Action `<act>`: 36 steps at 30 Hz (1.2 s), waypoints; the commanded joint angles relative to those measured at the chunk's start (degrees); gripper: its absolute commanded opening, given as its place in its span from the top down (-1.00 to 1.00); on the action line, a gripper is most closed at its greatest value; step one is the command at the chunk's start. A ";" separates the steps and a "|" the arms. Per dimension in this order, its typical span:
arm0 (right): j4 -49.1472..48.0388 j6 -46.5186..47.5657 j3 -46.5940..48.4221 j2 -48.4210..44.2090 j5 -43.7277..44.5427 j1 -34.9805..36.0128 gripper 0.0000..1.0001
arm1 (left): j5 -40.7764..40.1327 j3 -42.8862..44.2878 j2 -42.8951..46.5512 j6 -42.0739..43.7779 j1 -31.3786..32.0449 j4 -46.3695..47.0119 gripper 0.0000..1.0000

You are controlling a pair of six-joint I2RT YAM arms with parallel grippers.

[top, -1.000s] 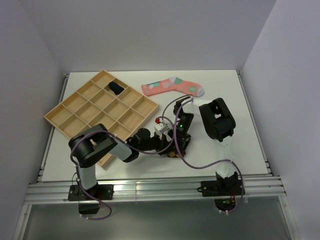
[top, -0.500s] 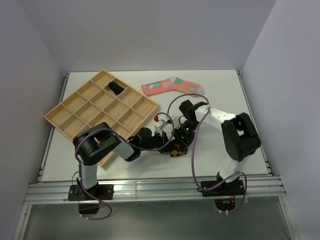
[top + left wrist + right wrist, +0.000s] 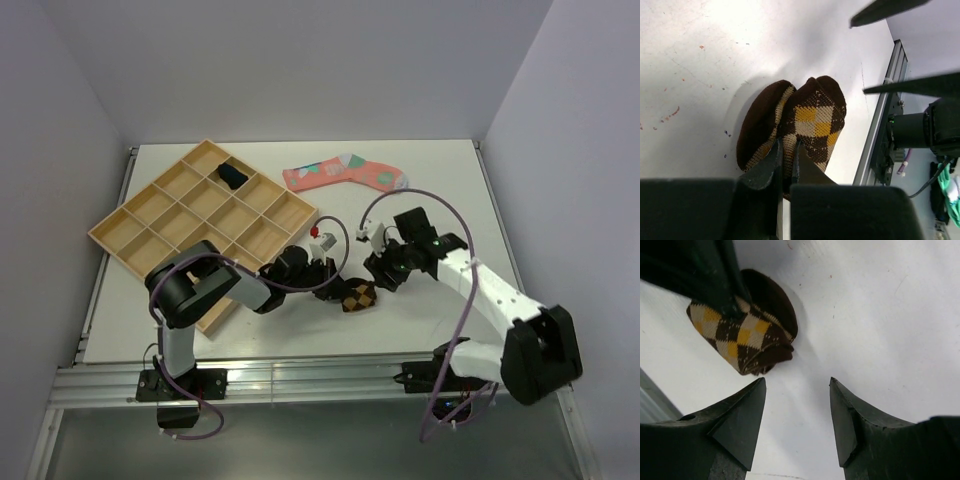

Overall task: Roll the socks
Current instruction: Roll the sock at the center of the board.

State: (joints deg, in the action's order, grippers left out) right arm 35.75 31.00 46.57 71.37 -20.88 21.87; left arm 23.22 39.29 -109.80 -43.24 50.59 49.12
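Withdrawal of right arm, logged view by view.

Top view: the right gripper [image 3: 380, 268] is no longer sitting over the bundle as it was half a second ago. It is now hanging just beside it on the right, apart from it, with the arm swinging out toward the right side of the bench [image 3: 450, 190]. The left gripper [image 3: 334, 291] is staying on the diamond-patterned sock [image 3: 359, 296], which is now lying uncovered as a compact folded bundle near the front of the bench. The pink sock [image 3: 345, 174] is lying flat at the far side, well apart. The navy sock [image 3: 232, 177] is sitting in a compartment near the far corner of the wooden tray [image 3: 130, 232].

Left wrist view: the left fingers [image 3: 764, 172] are pressing together on the near edge of the bundle, pinching its fabric. The bundle is showing two rounded lobes side by side.

Right wrist view: the right fingers [image 3: 740, 422] are standing spread with only bare bench between them. The bundle is lying ahead and to the left, with the left arm's dark finger resting on it.

Judgement: the right arm is letting go, so this sock's roll is looking done or nearly done, held by the left alone. The pink sock is still waiting unrolled. The bundle may spring open if the pinch loosens.
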 commanded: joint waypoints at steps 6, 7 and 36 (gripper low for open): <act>-6.48 16.52 -10.79 -16.34 -2.58 0.02 -0.28 | 2.53 1.40 -5.07 -0.09 -1.63 -19.68 0.99; -6.91 17.33 -12.10 -17.31 -3.89 0.02 -0.28 | 2.70 2.19 -5.07 -0.09 -1.81 -20.29 0.99; -21.77 27.26 -23.19 -19.79 -0.47 12.76 -0.42 | 12.90 12.83 -12.19 2.46 -8.66 -35.76 0.99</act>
State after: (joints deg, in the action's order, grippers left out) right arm 19.29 56.60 23.11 50.68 -23.03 34.09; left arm 42.04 54.26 -116.90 -47.27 42.72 27.24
